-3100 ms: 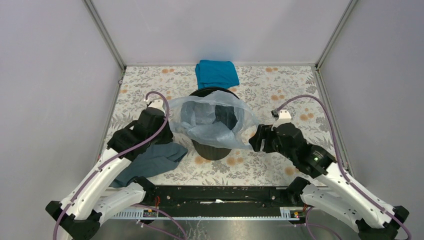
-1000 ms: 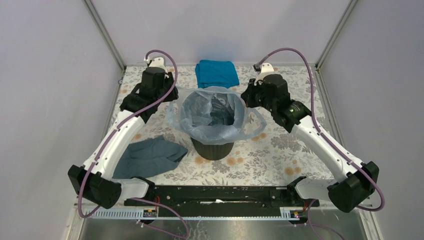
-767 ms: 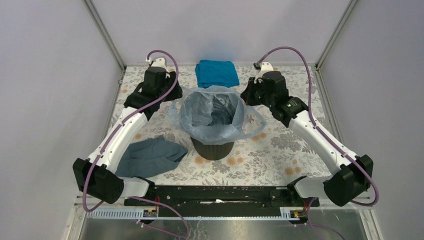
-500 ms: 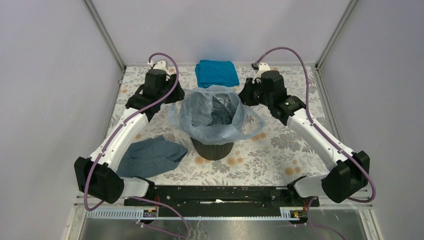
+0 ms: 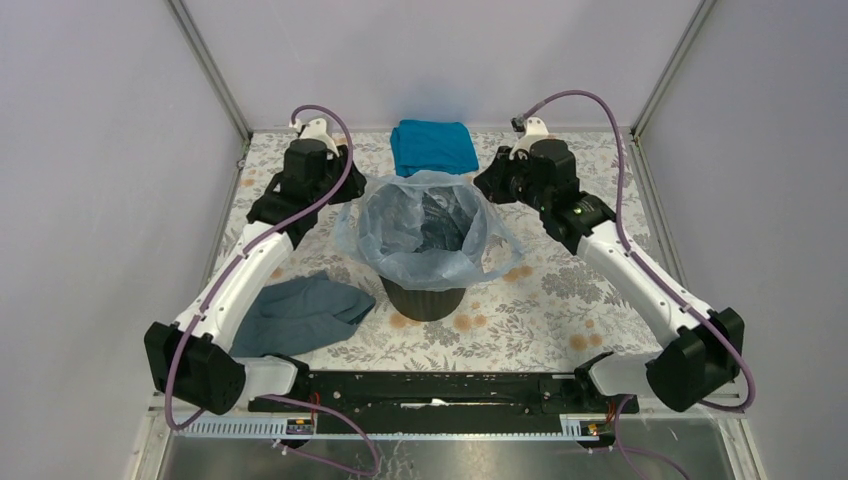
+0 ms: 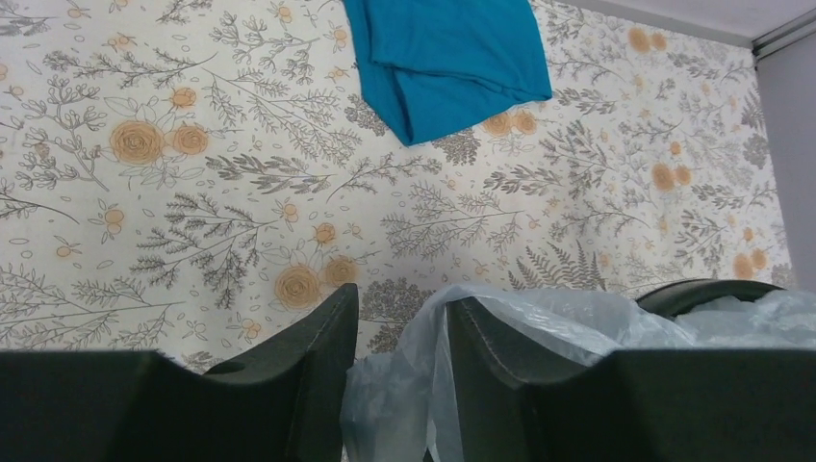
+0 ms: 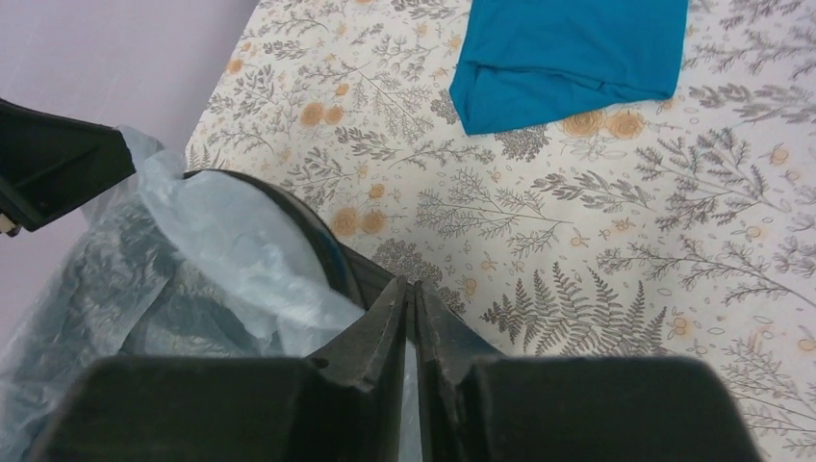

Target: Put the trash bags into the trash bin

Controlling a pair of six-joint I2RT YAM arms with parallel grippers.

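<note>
Two arms reach to the far half of the flowered surface (image 5: 560,300). From overhead, the thin, translucent pale blue-grey plastic bag (image 5: 420,225) sits with its body sunk inside the round black plastic bin (image 5: 425,298) at the middle. Its wrinkled hem spills outside the rim, most loosely from 3 to 6 o'clock. Your left pincer (image 5: 345,193) stands at the bin's 10 o'clock and your right pincer (image 5: 486,188) at its 2 o'clock. Both are just beside the hem and about equally near. A folded teal cloth (image 5: 433,147) lies at 12 o'clock and a dark slate-grey cloth (image 5: 300,312) at 8 o'clock, both apart from the bin.

Left wrist view: your left pincer (image 6: 402,298) is parted, with a fold of the bag (image 6: 539,318) draped over its right finger and hanging in the gap, not squeezed. The bin's rim (image 6: 707,287) shows at 3 o'clock of the tips.

Right wrist view: your right pincer (image 7: 411,286) is closed to a hairline slit. Pale film shows low in that slit, but you cannot tell whether it is nipped. The bag (image 7: 221,241) and the bin's rim (image 7: 332,255) lie at 9 o'clock of the tips.

The hem lies inward of both pincers, so I judge the next pull goes outward and down over the rim.
</note>
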